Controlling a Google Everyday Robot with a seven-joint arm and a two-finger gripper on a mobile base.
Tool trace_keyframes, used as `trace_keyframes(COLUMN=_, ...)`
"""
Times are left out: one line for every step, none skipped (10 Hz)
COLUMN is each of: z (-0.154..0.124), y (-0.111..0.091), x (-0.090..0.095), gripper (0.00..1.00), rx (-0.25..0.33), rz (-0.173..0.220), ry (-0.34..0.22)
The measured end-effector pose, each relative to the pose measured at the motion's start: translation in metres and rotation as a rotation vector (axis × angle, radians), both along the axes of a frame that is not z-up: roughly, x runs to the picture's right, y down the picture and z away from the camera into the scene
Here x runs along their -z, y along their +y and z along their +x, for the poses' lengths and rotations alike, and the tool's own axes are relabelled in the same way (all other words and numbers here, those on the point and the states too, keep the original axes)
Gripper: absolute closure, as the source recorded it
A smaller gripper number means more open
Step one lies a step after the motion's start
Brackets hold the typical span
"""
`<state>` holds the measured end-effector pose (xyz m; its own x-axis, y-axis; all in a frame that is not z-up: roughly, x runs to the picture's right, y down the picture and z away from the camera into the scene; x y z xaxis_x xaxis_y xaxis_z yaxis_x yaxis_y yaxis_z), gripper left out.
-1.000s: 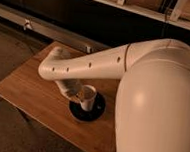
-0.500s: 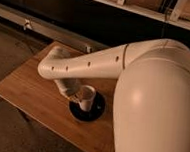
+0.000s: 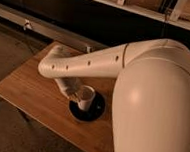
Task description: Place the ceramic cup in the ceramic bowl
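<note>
Claw has opened: ceramic cup (image 3: 87,98) upright, mouth up, in ceramic bowl (image 3: 98,111).

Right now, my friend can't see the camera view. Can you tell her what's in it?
A small white ceramic cup stands upright over a shallow black ceramic bowl on a wooden table, with the gripper right against the cup's side. The gripper belongs to a big white robot arm reaching across the table. It is unclear whether the cup rests in the bowl yet.
</note>
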<state>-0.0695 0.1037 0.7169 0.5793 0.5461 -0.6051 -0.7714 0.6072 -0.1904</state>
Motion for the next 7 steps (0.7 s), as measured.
trace_keyframes(z=0.000, y=0.000, x=0.000, gripper=0.20, rx=-0.001, rz=0.001, ry=0.003)
trace_keyframes(z=0.001, y=-0.001, x=-0.001, gripper=0.20, rx=-0.002, rz=0.001, ry=0.006)
trace_keyframes(z=0.001, y=-0.001, x=-0.001, gripper=0.20, rx=-0.004, rz=0.003, ry=0.009)
trace_keyframes(z=0.001, y=-0.002, x=-0.002, gripper=0.20, rx=-0.006, rz=0.005, ry=0.011)
trace_keyframes(z=0.000, y=-0.003, x=-0.002, gripper=0.20, rx=-0.007, rz=0.008, ry=0.012)
trace_keyframes(z=-0.001, y=-0.008, x=-0.002, gripper=0.20, rx=-0.016, rz=0.019, ry=0.014)
trace_keyframes(z=-0.002, y=-0.013, x=-0.001, gripper=0.20, rx=-0.026, rz=0.029, ry=0.014)
